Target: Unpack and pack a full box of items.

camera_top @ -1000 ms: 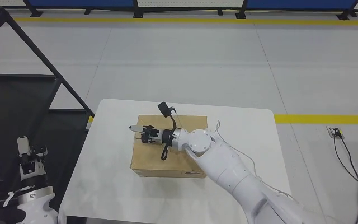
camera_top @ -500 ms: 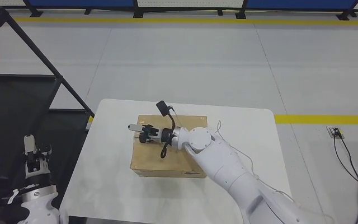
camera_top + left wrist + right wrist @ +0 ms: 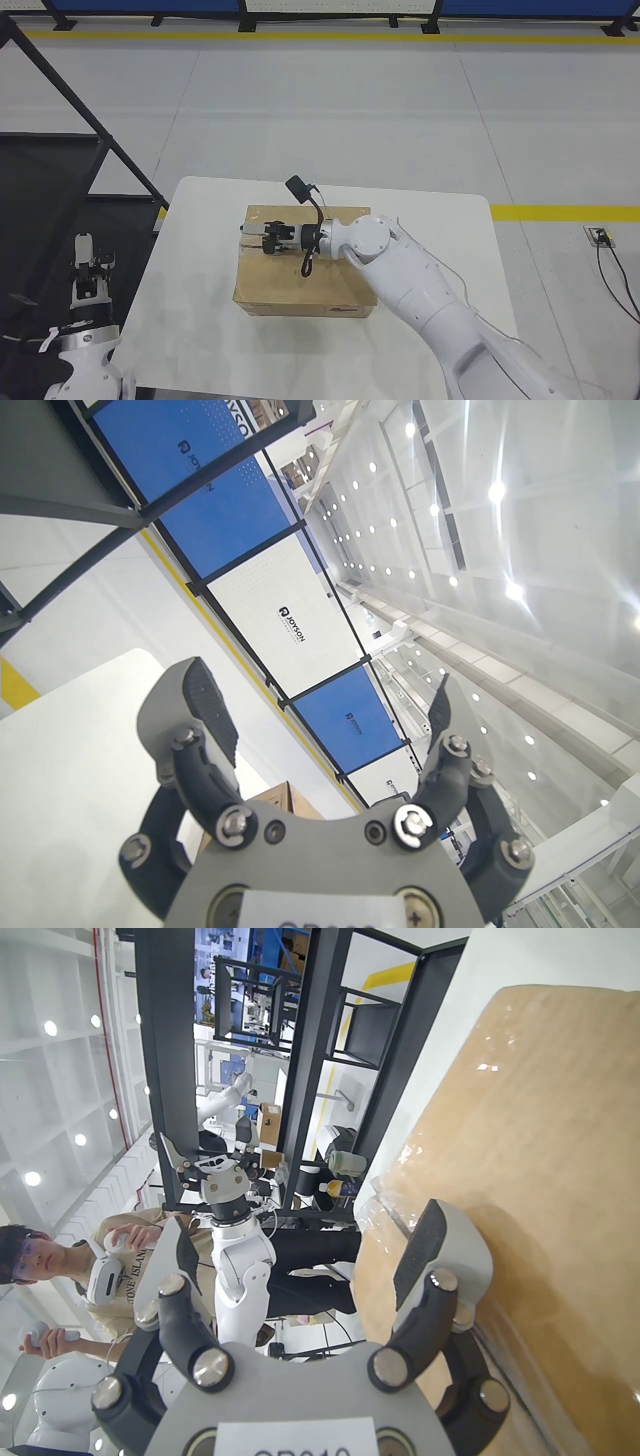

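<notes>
A closed cardboard box [image 3: 300,275] sits in the middle of the white table [image 3: 440,250]. Clear tape [image 3: 500,1323] runs along its top seam. My right gripper [image 3: 250,234] lies low over the box's left end and is open. In the right wrist view [image 3: 300,1228], one finger [image 3: 440,1243] rests against the box top [image 3: 525,1128] beside the tape, whose end [image 3: 372,1195] pokes past the box edge. My left gripper [image 3: 88,268] is off the table's left side, open and empty, pointing upward [image 3: 322,685]. A corner of the box [image 3: 285,800] shows beyond it.
A black metal frame [image 3: 70,110] stands left of the table, close to the left arm. Bare table top [image 3: 190,290] surrounds the box on all sides. A loose cable [image 3: 305,205] loops above the right wrist.
The left arm has moved right, toward the table's left edge. The right gripper has shifted slightly right along the box top.
</notes>
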